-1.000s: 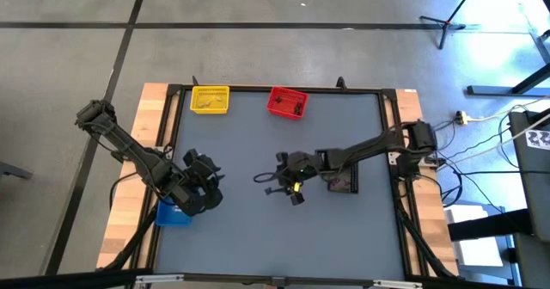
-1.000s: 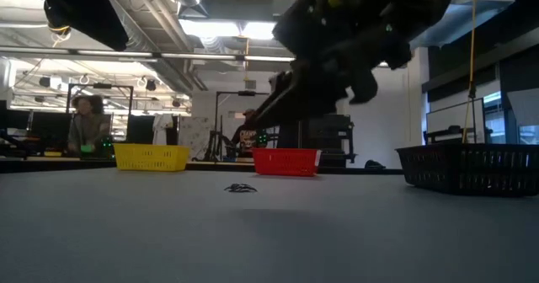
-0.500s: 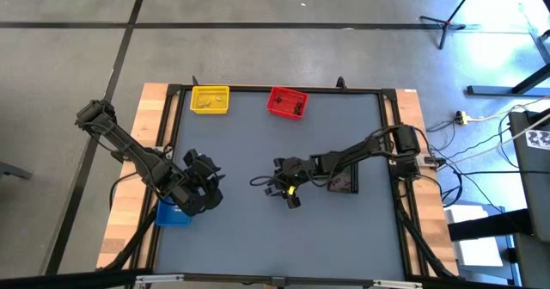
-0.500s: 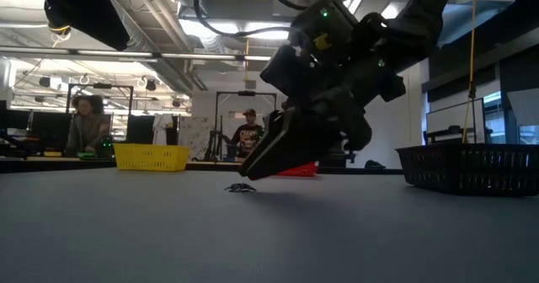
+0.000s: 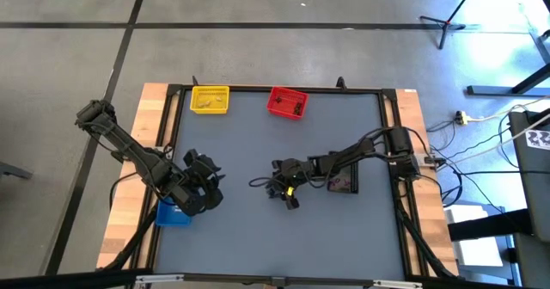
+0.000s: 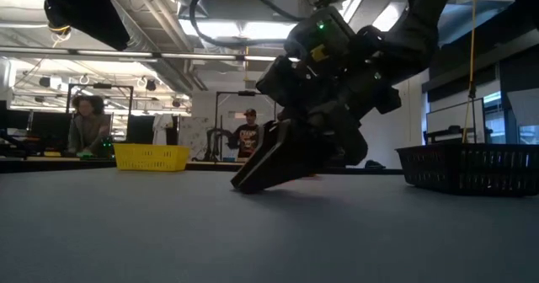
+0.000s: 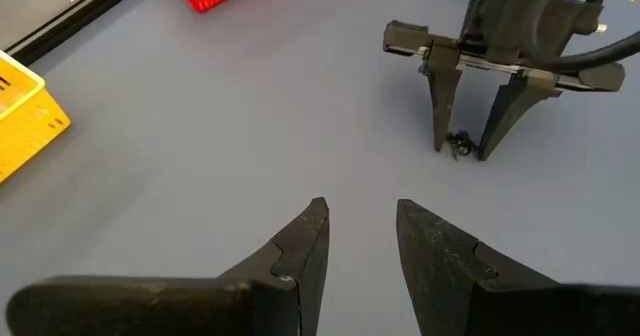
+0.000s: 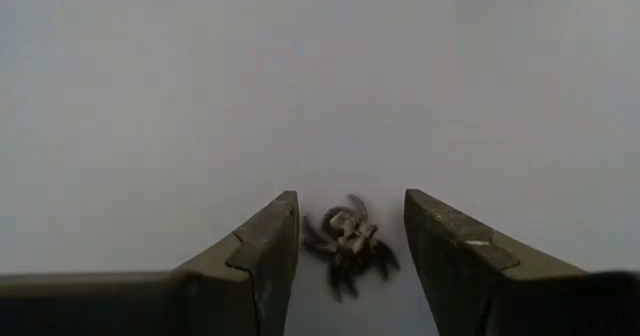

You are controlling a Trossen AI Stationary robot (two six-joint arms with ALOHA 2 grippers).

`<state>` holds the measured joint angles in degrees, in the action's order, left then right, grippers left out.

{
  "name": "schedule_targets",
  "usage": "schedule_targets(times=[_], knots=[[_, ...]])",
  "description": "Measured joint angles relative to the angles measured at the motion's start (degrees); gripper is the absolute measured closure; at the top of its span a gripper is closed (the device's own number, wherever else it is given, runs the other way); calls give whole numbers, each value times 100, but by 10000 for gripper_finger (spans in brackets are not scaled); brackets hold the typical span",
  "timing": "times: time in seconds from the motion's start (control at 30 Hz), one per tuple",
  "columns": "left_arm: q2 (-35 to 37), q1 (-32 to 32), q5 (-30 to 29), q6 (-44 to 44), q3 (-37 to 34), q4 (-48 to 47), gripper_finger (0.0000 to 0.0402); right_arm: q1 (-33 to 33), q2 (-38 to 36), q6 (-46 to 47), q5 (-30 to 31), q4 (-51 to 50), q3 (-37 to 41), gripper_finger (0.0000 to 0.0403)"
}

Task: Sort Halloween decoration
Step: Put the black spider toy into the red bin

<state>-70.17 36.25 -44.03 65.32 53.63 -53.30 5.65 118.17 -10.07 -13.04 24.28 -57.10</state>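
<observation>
Between the spread fingers of the right gripper (image 8: 345, 246) lies a small dark spider (image 8: 347, 244); closing off-centre could push it away.

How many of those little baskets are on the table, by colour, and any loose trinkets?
small yellow rectangular plastic bin: 1
small red rectangular plastic bin: 1
small blue rectangular bin, partly hidden: 1
small black rectangular bin: 1
loose dark spider trinket: 1
Total: 5
</observation>
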Motion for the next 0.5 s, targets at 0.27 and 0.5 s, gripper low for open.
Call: schedule_targets(times=[0.27, 0.5], knots=[[-2, -2, 2, 4, 0, 7, 290, -2, 60, 2, 59, -13, -16, 219], [-2, -2, 9, 4, 0, 9, 290, -4, 61, -19, 88, -168, -29, 222]])
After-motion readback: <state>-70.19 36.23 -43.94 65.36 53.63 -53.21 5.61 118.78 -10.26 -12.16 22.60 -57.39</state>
